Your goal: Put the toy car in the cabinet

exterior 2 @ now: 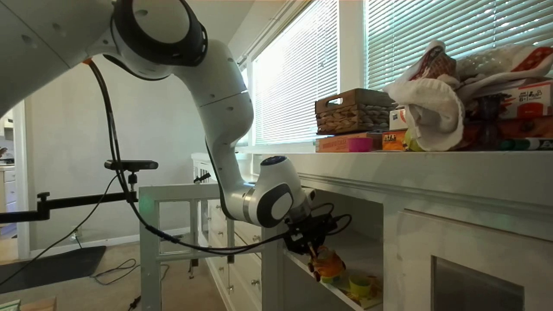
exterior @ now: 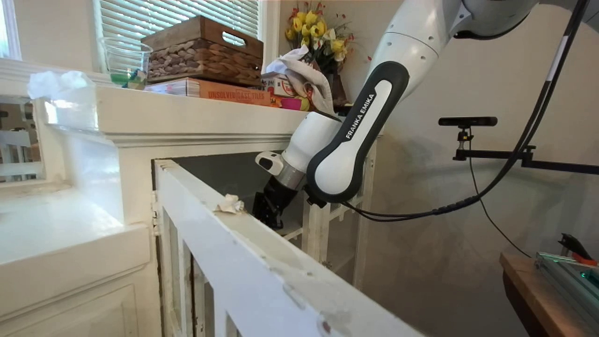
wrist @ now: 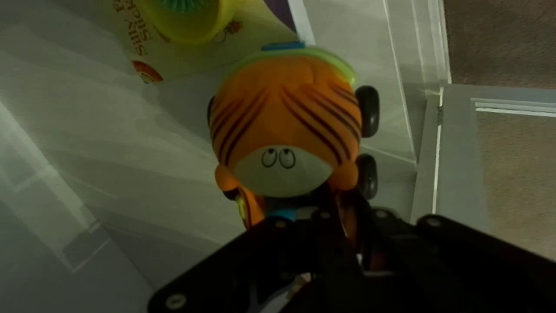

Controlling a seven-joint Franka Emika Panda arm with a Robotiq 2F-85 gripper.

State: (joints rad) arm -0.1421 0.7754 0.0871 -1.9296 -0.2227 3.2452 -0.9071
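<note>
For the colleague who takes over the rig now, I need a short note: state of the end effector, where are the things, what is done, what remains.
End effector: shut on the car.
Car: at the open front of the cabinet, near the yellow cup; contact with the shelf cannot be told.
Done: door open, car gripped.
Left: probably set the car fully inside, release it, withdraw.
</note>
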